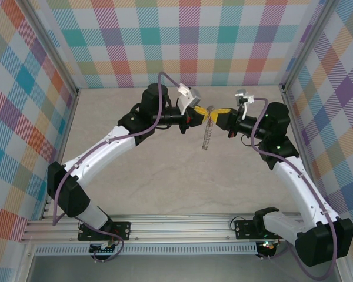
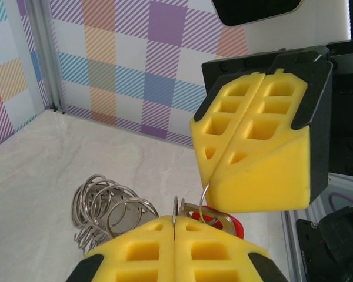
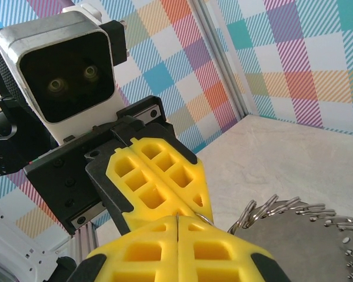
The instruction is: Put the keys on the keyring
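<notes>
1 keyring point(image 1: 207, 134) hangs pinched between left gripper point(image 2: 175, 226) and right gripper point(image 3: 177, 220).

Tiny key point(image 2: 234, 225), keyring point(image 2: 106, 205) partly behind fingers point(image 2: 223, 255)

On the overhead view I have bright, even light, and it seems to come from above: the table point(image 1: 165, 182) carries only soft, pale shadows beside the arms point(image 1: 106, 147). The colours on the walls point(image 1: 165, 41) are clean and nothing is burnt out. The straight posts point(image 1: 47, 47) at the edges lean a little outward, so the lens bends the corners. On the left wrist view the keyring point(image 2: 106, 205) gives small white glints, and the nearest yellow fingers point(image 2: 135, 252) look slightly soft. On the right wrist view the keyring is dull grey and a little blurred, while the checked wall behind it is sharp.
</notes>
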Motion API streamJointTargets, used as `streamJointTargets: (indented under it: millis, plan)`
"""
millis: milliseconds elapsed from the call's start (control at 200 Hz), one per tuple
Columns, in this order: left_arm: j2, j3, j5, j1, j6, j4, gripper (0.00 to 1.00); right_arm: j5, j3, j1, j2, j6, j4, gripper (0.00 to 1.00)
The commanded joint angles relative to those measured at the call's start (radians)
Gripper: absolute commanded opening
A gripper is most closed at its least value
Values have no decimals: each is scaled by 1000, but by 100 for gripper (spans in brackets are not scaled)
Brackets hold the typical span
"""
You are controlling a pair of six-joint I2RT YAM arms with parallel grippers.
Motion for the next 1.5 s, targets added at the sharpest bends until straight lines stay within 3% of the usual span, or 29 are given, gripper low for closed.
streamJointTargets:
  millis: [0, 1040, 1495]
  plan:
    - [-21, 38, 38, -18, 14, 34, 0, 14, 37, 9, 6, -27, -5, 0]
    - [-88, -23, 55, -18, -35, 121, 0, 181, -20, -6, -27, -98, -89, 0]
    - [-106, -42, 43, -19, -27, 129, 0, 107, 23, -26, -9, -93, -119, 0]
